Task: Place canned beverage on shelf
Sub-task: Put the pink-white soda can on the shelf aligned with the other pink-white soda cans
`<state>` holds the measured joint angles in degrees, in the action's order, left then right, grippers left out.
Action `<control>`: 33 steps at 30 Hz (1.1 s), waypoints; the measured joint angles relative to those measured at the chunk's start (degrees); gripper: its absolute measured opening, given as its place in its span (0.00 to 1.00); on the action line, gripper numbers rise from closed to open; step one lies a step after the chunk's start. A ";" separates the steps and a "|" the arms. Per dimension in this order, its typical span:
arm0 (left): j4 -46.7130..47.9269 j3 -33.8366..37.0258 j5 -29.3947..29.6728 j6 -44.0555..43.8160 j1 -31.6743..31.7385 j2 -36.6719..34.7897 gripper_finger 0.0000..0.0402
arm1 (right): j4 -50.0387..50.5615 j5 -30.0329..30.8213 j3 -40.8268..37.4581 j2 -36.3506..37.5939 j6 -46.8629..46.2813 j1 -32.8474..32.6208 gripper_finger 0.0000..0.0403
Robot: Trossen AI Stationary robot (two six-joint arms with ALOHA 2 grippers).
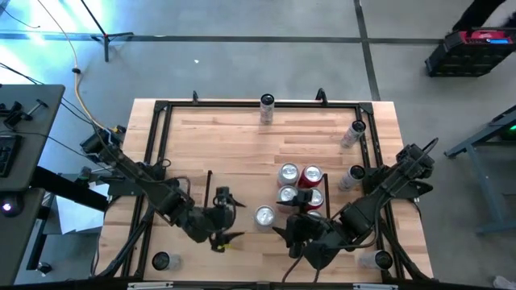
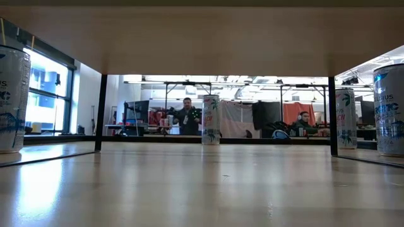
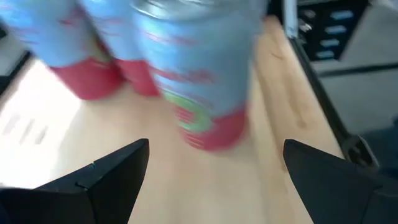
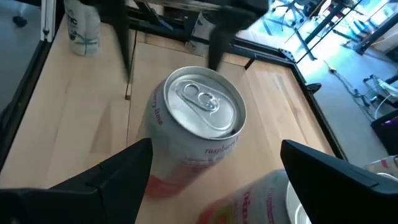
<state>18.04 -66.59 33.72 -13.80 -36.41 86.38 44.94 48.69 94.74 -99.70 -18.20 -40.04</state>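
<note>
One canned beverage (image 1: 264, 216) stands upright on the shelf (image 1: 242, 181), a light-wood bay between thin black rails. Its silver top faces up (image 4: 205, 102). My left gripper (image 1: 234, 216) is open just to the can's left, and the can (image 3: 205, 81) shows blurred ahead of its spread fingers. My right gripper (image 1: 286, 223) is open just to the can's right and near side, raised and slanting down at it. Neither touches the can. A cluster of several cans (image 1: 300, 185) stands right behind it. Neither gripper shows in the low view.
Single cans stand at the far edge (image 1: 267, 105), along the right rail (image 1: 355, 133) (image 1: 352, 177), and at the near left (image 1: 165, 260) and near right (image 1: 379, 259) corners. A black frame (image 1: 157, 145) edges the tabletop. Bare wood lies in the shelf's left part. People show in the room behind (image 2: 187, 113).
</note>
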 joint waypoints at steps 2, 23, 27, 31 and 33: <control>-1.30 0.00 -0.72 1.10 1.67 -0.26 0.90 | -0.10 0.78 0.00 0.00 0.25 -0.28 0.85; -6.10 0.00 -9.31 6.51 2.45 1.94 0.90 | 3.87 -0.52 0.02 0.04 -0.99 1.12 0.85; -3.08 0.00 -5.91 4.68 2.09 0.61 0.90 | 4.10 1.83 0.02 1.13 -1.35 0.64 0.85; -2.25 -0.02 -2.08 3.25 2.90 -0.52 0.90 | 3.17 1.71 0.02 1.89 -2.36 0.14 0.85; -2.27 -0.02 -1.94 3.14 3.48 -0.45 0.90 | 2.26 0.16 0.02 1.90 -2.07 -0.26 0.85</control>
<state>15.77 -66.61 31.78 -10.66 -32.93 85.94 47.21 48.85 94.76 -97.80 -20.27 -40.30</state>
